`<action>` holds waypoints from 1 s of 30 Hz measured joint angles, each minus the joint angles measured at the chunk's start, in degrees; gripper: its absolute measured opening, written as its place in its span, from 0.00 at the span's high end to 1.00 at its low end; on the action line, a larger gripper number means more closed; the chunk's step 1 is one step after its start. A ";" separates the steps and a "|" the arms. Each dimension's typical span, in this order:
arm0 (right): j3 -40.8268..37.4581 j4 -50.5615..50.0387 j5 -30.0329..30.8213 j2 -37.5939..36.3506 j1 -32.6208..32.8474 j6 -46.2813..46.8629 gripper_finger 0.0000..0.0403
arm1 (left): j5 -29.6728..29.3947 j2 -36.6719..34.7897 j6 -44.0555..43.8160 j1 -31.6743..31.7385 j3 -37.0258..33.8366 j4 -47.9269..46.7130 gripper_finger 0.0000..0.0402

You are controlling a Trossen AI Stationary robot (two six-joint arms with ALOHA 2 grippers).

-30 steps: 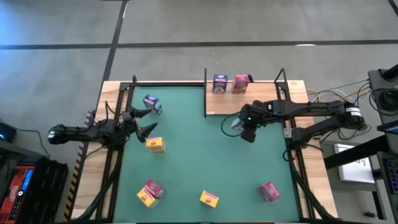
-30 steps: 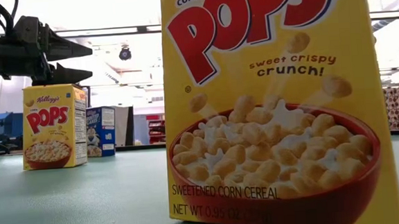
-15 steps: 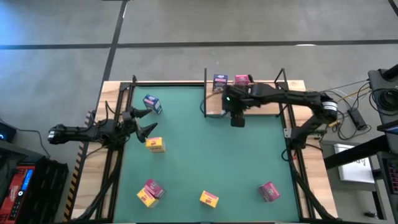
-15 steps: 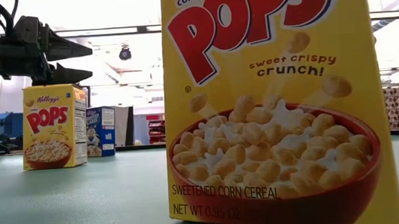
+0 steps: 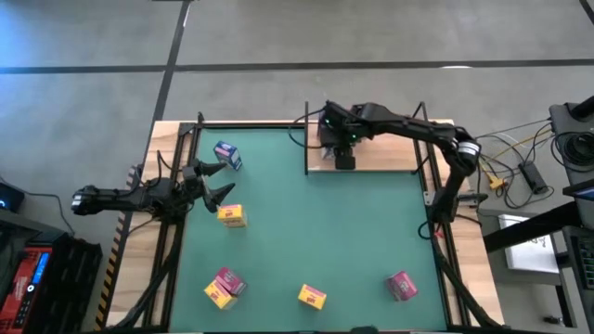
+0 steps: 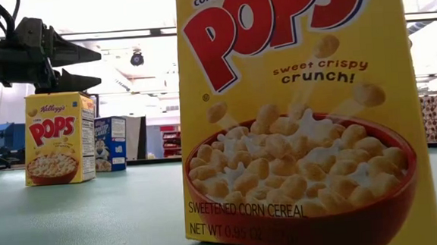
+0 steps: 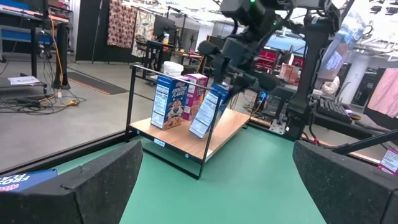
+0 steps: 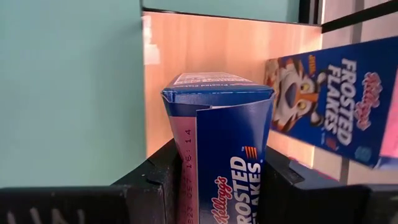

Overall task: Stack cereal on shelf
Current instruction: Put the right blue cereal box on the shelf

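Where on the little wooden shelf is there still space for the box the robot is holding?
The shelf is bare along its front and right part, up to the right post. Its back left is crowded: two boxes stand there, and the right gripper holds a blue box just in front of them. The left gripper waits over the mat.

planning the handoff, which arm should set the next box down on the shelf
Right. The right gripper is shut on a blue cereal box directly over the shelf. The left gripper is open and empty across the mat.
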 joint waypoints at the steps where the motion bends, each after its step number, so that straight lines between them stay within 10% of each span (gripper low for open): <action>1: 0.50 0.03 -0.04 0.53 -0.35 -0.47 0.66 | -0.02 0.02 0.02 0.00 0.00 0.00 0.00; 30: 6.67 0.80 -1.22 6.56 -3.83 -5.18 0.61 | 0.00 0.00 0.00 -0.01 -0.01 0.00 0.00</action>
